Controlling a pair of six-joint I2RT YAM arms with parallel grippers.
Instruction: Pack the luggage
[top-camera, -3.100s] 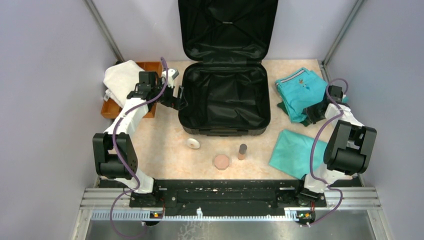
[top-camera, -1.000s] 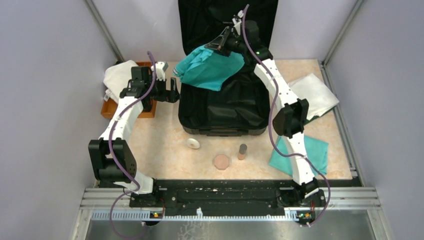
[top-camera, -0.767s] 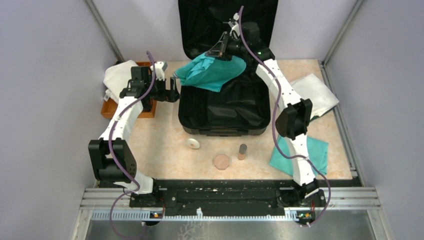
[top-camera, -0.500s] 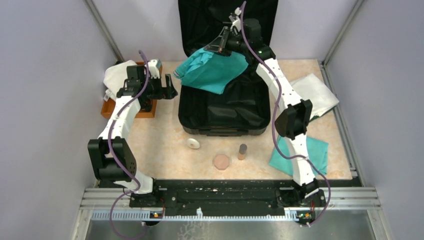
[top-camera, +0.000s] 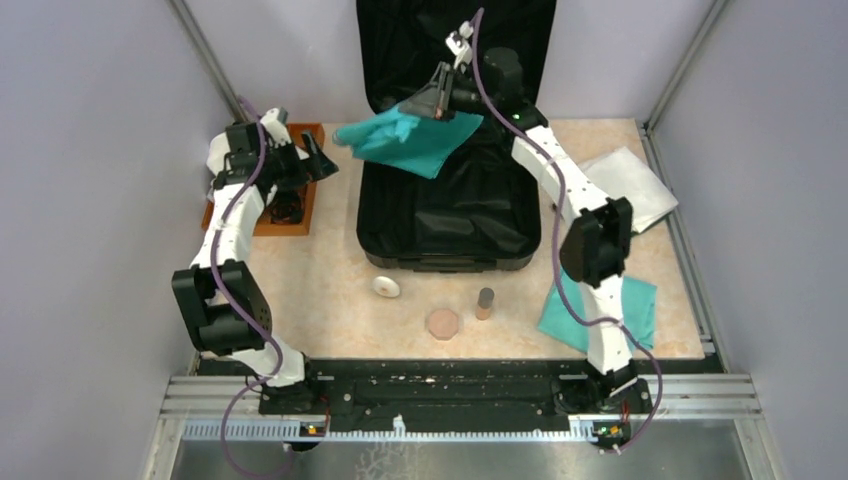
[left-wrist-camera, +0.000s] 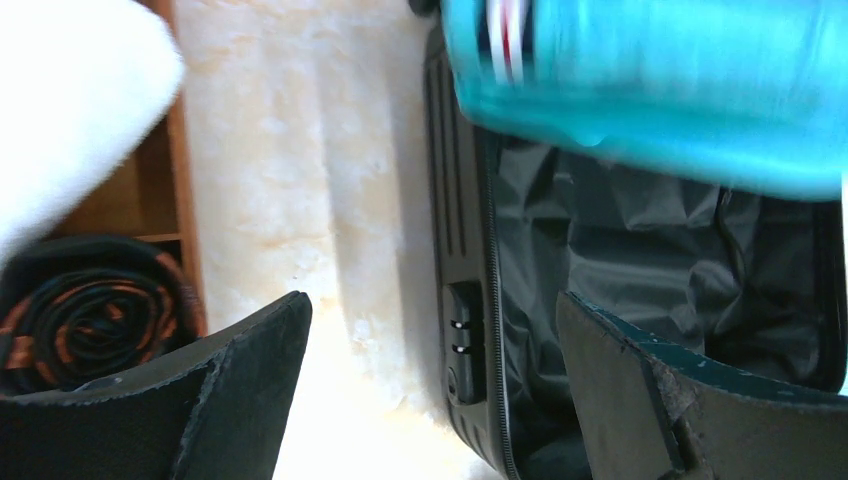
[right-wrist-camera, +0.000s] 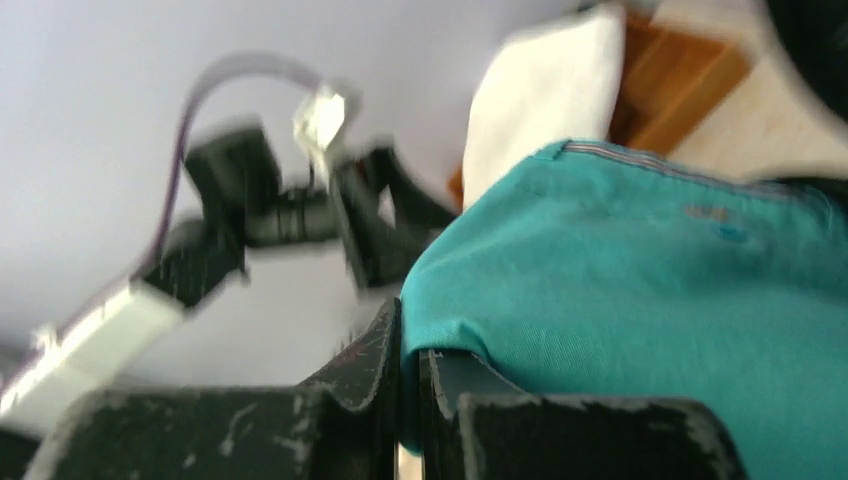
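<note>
The left arm has swung away from the luggage's left rim towards the upper left of the overhead view. The left gripper (top-camera: 320, 160) now hangs over the brown wooden tray (top-camera: 262, 224), with its jaws spread wide and nothing between them. The right arm has carried the teal garment (top-camera: 405, 140) a little further left, so the cloth's loose end now overhangs the case's left edge.

The luggage (top-camera: 445, 262) lies open in the centre of the frame on the worktop (top-camera: 330, 270). Its black-lined base is flat and its lid stands upright at top centre. The right gripper (top-camera: 438, 103) is above the far part of the base and is closed tight on an edge of the garment, which hangs in the air over the lining. The right wrist view shows the fingers pinched on the teal fabric.

The left wrist view shows a dark rolled item with orange stripes (left-wrist-camera: 85, 300) in the tray, with a white cloth (left-wrist-camera: 70, 100) above it.

Below the case in the overhead view sit three things:
- a white disc (top-camera: 386, 287)
- a pink octagonal piece (top-camera: 442, 323)
- a small brown cylinder (top-camera: 485, 301)

A second teal cloth (top-camera: 625, 305) lies at lower right, and a folded white cloth (top-camera: 630, 185) at right.
</note>
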